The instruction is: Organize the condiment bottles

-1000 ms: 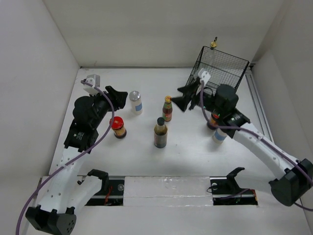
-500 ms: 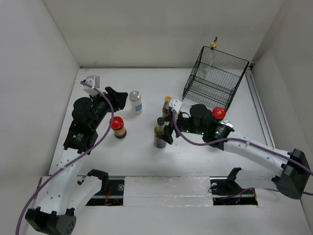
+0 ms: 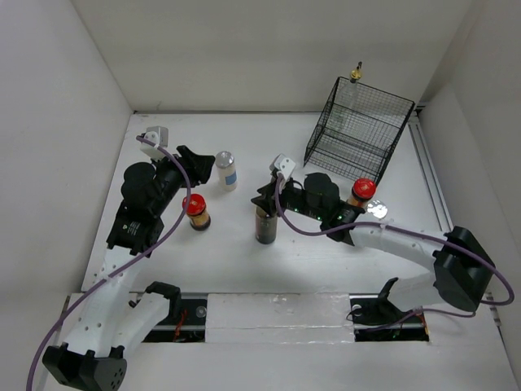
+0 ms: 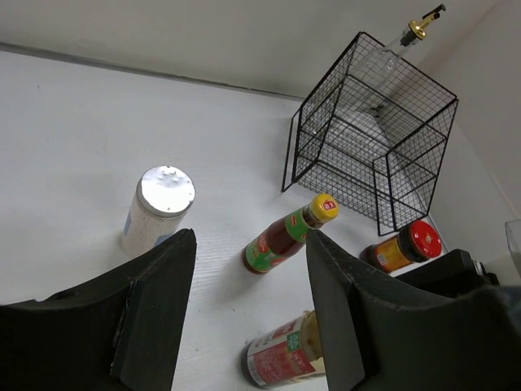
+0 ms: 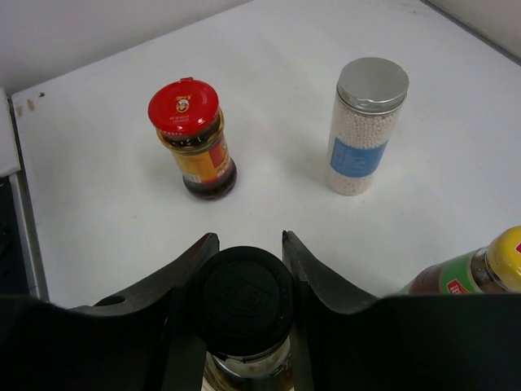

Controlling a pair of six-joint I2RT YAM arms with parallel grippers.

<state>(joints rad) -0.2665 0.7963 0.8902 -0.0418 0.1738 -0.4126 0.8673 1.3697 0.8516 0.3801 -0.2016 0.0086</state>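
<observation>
Black-capped dark bottle [image 3: 265, 228], mid-table: this is the item in hand.

Top view. My right claw [image 3: 264, 200] is clamped on its cap and the bottle is upright. I cannot tell whether its foot is off the table [image 3: 244, 273].
- Left of it: left red-lidded jar [image 3: 196, 212].
- Farther back: left shaker [image 3: 226, 171], with my left claw [image 3: 198, 161] near it.
- Right of my arm: right red-lidded jar [image 3: 361, 192] and right shaker [image 3: 375, 209].
- Far right: wire basket [image 3: 358, 126], with the gold-capped bottle [image 3: 356, 74] at its far side. Inside or behind, I cannot tell.

Left wrist view. The left claw's fingers [image 4: 155, 301] stand apart with nothing between them.
- Yellow-capped bottle [image 4: 286, 239]: stands just far of the dark bottle. Its label is green and red, with print too small to read.
- Dark bottle: red and white label, unreadable.

Right wrist view. Both right fingers [image 5: 308, 265] press on the black cap. The moulded mark on its top is illegible.
- Left jar: white emblem on the red lid, yellow label, no legible words.
- Left shaker: plain blue band, white beads inside.

Handling note. The grip is on the cap alone, so I judge a slow, straight lift best. Keep the bottle vertical and raise it clear of the yellow-capped bottle close by before any sideways travel. A loose cap or a swinging body is the risk.
</observation>
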